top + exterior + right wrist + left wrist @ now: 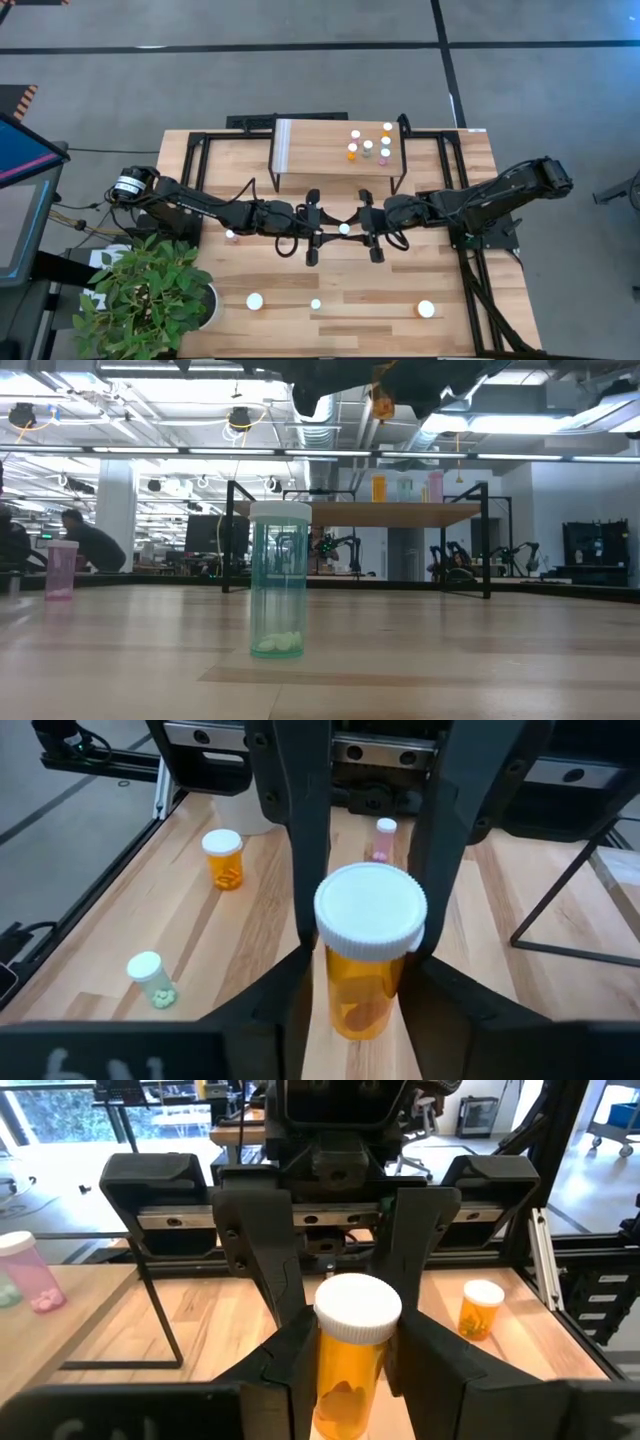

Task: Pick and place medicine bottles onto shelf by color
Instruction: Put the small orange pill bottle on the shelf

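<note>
An orange medicine bottle with a white cap (345,229) sits between both grippers over the middle of the table. My left gripper (350,1380) reaches it from the table's left, my right gripper (360,1010) from the right, the left shut on it, the right part open around it. The low view shows the orange bottle (381,402) high above the tabletop. The shelf (300,145) stands at the far edge with several bottles (370,145) upright on its right end. A green bottle (278,580), a pink bottle (60,568) and an orange bottle (426,309) stand on the table. My left gripper pinches the orange bottle's body (345,1380) below the cap between its two fingers, coming in level from the table's left. The bottle is upright and lifted clear of the table. My right gripper has the same bottle's body (365,990) between its two fingers, level from the table's right, opposite the left gripper. The cap (370,910) stands above the fingers.
A potted plant (150,290) fills the near left corner. Black frame rails (470,250) run along the table's right side and the far edge. A pink bottle (231,236) stands close under the left arm. Bare wood lies along the shelf's left half.
</note>
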### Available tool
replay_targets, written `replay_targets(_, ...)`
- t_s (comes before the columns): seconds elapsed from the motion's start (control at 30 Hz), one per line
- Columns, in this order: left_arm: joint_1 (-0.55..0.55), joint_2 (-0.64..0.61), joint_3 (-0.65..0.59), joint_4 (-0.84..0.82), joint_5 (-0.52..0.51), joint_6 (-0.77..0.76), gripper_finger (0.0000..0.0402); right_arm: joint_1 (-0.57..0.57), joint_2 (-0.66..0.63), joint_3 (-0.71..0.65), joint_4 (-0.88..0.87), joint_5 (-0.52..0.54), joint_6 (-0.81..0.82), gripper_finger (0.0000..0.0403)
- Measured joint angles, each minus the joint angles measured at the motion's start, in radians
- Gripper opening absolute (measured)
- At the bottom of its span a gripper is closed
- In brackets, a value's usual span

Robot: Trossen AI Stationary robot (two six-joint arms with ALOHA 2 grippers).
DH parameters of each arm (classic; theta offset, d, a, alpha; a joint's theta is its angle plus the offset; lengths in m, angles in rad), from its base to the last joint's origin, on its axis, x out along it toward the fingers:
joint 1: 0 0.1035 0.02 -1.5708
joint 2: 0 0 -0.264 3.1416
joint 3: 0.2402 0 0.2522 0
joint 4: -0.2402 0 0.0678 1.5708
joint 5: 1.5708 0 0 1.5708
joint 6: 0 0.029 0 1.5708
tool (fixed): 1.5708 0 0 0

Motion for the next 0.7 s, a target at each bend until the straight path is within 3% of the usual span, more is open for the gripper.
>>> replay_targets(0.4,0.008,-0.011,0.0,-0.014,-0.01,0.009,0.0101,-0.001,-0.046,0.003,-0.128,0.0,0.012,0.0216)
replay_targets(0.7,0.079,-0.108,-0.001,-0.044,-0.148,0.091,0.0101,-0.026,-0.186,0.002,-0.372,0.011,0.137,0.0209)
